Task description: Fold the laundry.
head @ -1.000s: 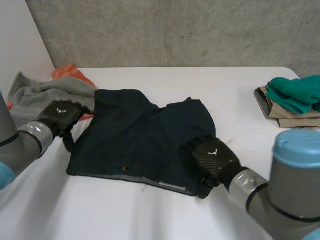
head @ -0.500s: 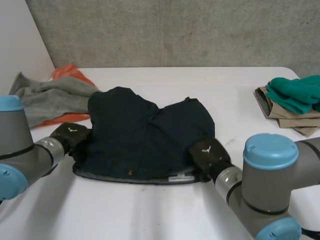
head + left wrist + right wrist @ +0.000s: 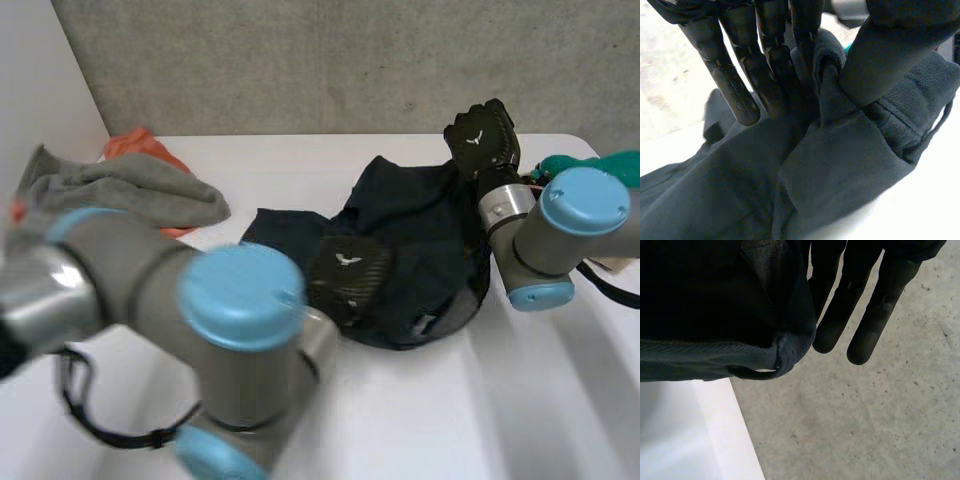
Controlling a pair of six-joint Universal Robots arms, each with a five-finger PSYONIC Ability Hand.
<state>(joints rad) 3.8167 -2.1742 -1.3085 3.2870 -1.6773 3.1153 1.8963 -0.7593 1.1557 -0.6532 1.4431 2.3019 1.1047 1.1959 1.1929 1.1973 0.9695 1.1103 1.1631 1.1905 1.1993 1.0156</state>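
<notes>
Shorts: the dark shorts point(image 3: 420, 230) were bunched in a heap on the white surface point(image 3: 300, 160), roughly mid-way across and a bit toward the right. One end was pulled up off the surface.

Left robot hand: the left robot hand point(image 3: 345, 272) sat low on the near side of the heap. Its wrist view had the fingers point(image 3: 735, 85) and thumb point(image 3: 885, 55) closed on a thick fold of the cloth, a proper pinch.

Right robot hand: the right robot hand point(image 3: 482, 138) was raised over the far right end with a hem of the shorts hanging from it. The fingers point(image 3: 875, 315) that showed were pretty much straight and the thumb was behind cloth. I'd call it a pinch on the hem, but I'm not 100% sure.

What the next move hangs on: the shorts ran in a slanted line from the low left robot hand up and away to the high right one. The bulk lay nearer the left.

Step, my guess: mid-fold, nowhere near flat yet. The raised end would need bringing down and over.

Risk: that hem grip looked thin, so it could slip.

Other stuff: a grey cloth point(image 3: 130, 190) over an orange cloth point(image 3: 140, 145) lay at the far left, well apart. A teal cloth point(image 3: 615, 165) lay past the right arm.
</notes>
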